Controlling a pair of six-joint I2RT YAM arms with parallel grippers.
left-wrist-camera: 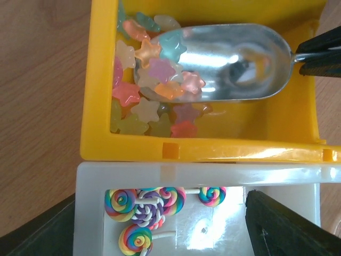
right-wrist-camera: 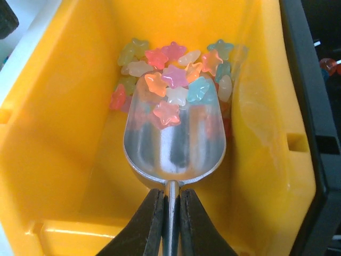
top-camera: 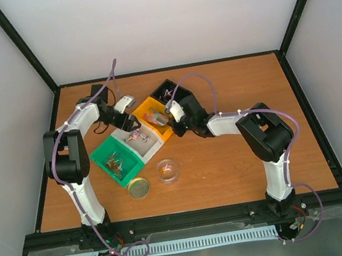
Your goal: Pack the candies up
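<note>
The right pincer (right-wrist-camera: 170, 213) is clamping the thin handle of a metal scoop (right-wrist-camera: 173, 144), which is lying in the yellow bin (right-wrist-camera: 64, 133) with star-shaped candies (right-wrist-camera: 173, 74) piling at its mouth. That bin is standing in the far half of the worktop (top-camera: 243, 168), midway between the side edges. The left pincer (left-wrist-camera: 165, 226) is hanging wide and empty over the adjoining white bin (left-wrist-camera: 213, 173) holding lollipops (left-wrist-camera: 146, 205).

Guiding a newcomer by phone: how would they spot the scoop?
On the table, find the yellow bin between the white bin and black bin. Inside, the scoop is the only shiny metal thing among pastel star candies, its handle pinched by the right fingers.
</note>
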